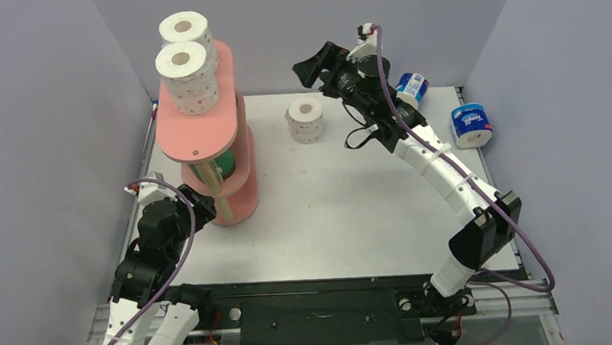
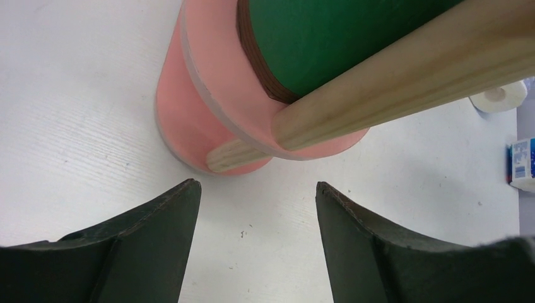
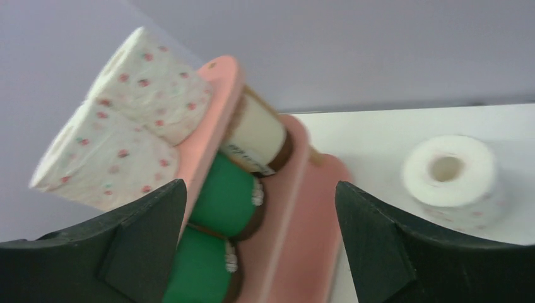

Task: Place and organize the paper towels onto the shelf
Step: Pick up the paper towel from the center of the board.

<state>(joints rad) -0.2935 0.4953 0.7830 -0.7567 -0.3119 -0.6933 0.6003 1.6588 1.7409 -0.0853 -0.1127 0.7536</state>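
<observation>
Rolls [image 1: 189, 82] atop the shelf [image 1: 198, 137] at ten o'clock could topple if either arm's open, empty jaws knock it while reaching.

The table [image 1: 344, 210] carries the shelf [image 1: 198, 135] just ahead of the left gripper [image 2: 255, 189], one dotted roll [image 1: 306, 121] near the right gripper [image 1: 313, 65], and two blue-white rolls [image 1: 472, 126] behind it.

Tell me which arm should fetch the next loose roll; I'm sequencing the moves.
Right. The right fingers, open, hang near the loose dotted roll, and the blue-white rolls lie on its side. The left fingers sit well above the table by the shelf front.
</observation>
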